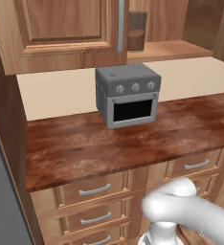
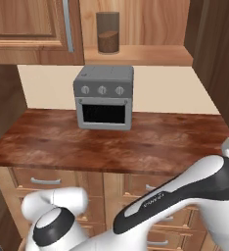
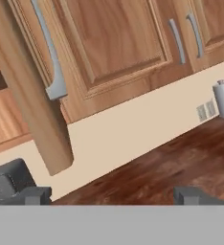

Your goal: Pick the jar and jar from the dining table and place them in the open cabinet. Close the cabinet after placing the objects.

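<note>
Right base view, 1 slim jar (image 2: 107,33) upright on open cabinet (image 2: 136,54) shelf above grey oven (image 2: 103,96), gripper (image 3: 113,196) spread, empty.

Slim jar (image 2: 108,32) on cabinet shelf (image 2: 150,55), oven (image 2: 103,97) below, door (image 1: 61,33) ajar beside

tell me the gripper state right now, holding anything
gripper: open, jaws wide apart, holding nothing; it faces the cabinet doors above the counter.
</note>
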You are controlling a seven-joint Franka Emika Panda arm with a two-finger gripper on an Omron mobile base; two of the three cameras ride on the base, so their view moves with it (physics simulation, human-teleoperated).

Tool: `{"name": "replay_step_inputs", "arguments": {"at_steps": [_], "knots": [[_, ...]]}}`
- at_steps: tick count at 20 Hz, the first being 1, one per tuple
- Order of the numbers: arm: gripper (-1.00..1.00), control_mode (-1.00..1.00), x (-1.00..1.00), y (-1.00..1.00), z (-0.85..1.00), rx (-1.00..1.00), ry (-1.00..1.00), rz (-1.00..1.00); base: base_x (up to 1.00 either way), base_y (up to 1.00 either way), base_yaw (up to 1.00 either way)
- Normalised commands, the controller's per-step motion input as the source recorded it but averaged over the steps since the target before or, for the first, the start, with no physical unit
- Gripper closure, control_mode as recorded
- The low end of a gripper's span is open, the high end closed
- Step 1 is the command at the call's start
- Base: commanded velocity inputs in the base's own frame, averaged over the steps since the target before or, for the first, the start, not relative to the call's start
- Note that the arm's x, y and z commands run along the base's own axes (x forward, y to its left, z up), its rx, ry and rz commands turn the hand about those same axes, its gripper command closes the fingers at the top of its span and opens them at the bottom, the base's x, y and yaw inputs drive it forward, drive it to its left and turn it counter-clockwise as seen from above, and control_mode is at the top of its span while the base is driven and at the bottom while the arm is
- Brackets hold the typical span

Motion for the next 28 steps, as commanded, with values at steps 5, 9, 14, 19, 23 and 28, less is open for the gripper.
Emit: {"name": "replay_step_inputs", "arguments": {"at_steps": [5, 9, 14, 19, 23, 28], "knots": [[-1.0, -1.0, 0.38, 0.06, 0.18, 0.1, -0.03, 0.14, 0.0, 0.0, 0.0], [-1.0, -1.0, 0.49, 0.22, 0.19, 0.3, 0.04, 0.23, 0.0, 0.0, 0.0], [-1.0, -1.0, 0.0, 0.76, 0.0, 0.4, 0.28, 0.28, 0.0, 0.0, 0.0], [-1.0, -1.0, 0.0, 0.63, 0.0, 0.36, 0.27, 0.25, 0.0, 0.0, 0.0], [-1.0, -1.0, -0.69, 0.02, 0.0, 0.14, -0.23, 0.18, 0.0, 0.0, 0.0], [-1.0, -1.0, -0.03, -0.09, -0.44, -0.48, -0.83, 0.33, 0.0, 0.0, 0.0]]}}
